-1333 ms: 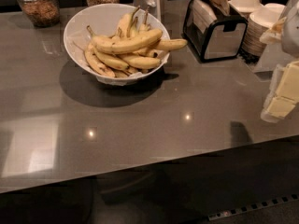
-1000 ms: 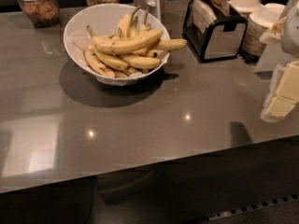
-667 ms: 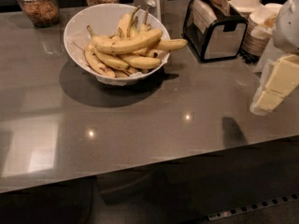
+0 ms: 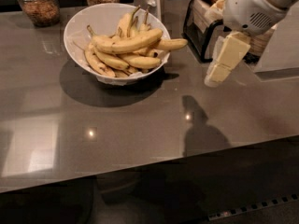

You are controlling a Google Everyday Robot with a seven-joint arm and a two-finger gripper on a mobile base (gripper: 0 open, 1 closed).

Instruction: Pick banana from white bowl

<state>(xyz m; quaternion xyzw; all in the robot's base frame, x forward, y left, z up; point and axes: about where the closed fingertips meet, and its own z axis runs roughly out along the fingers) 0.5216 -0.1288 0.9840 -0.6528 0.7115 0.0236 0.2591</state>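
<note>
Jar (image 4: 37, 6) is sitting at the desk's far left corner. Next along the far edge, the bowl (image 4: 77, 31) is resting, with the banana (image 4: 128, 42) lying across the top of the pile inside. The gripper (image 4: 212, 78) is hovering over the desk's right side, well apart from the bowl. It is open.

We see the white bowl (image 4: 79, 24) on the table (image 4: 140, 125), heaped with fruit. The banana (image 4: 128, 42), the longest, lies across the top of the pile. Our tool (image 4: 211, 80) hangs above the table to the right of the bowl, apart from it and empty, its tip pointing down-left. A glass jar (image 4: 39, 6) stands behind the bowl.
</note>
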